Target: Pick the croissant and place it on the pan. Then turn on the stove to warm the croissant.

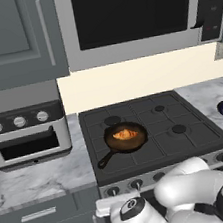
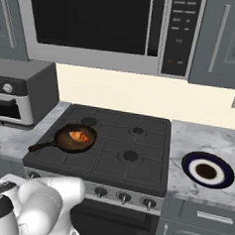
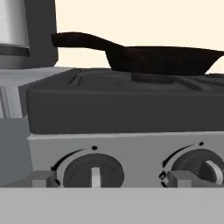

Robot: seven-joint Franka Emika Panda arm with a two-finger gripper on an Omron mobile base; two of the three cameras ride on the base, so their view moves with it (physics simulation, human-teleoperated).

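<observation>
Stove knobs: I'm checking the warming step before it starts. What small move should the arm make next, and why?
Probably ease the gripper forward onto the leftmost knob and close on it. The croissant already lies in the pan on the stove, and the hand view looks straight at the front panel, fingertips either side of that knob.

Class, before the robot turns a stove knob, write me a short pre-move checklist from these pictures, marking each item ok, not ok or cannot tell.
1. croissant lies inside the pan: ok.
2. Pan sits on the stove's front-left burner: ok.
3. Pan handle points toward the stove's front-left corner, above the knob row; clear of the hand: ok.
4. Hand view faces the front panel, left knob between the fingertips: ok.
5. gripper open or shut: cannot tell.
6. Burner already lit: cannot tell.
</observation>
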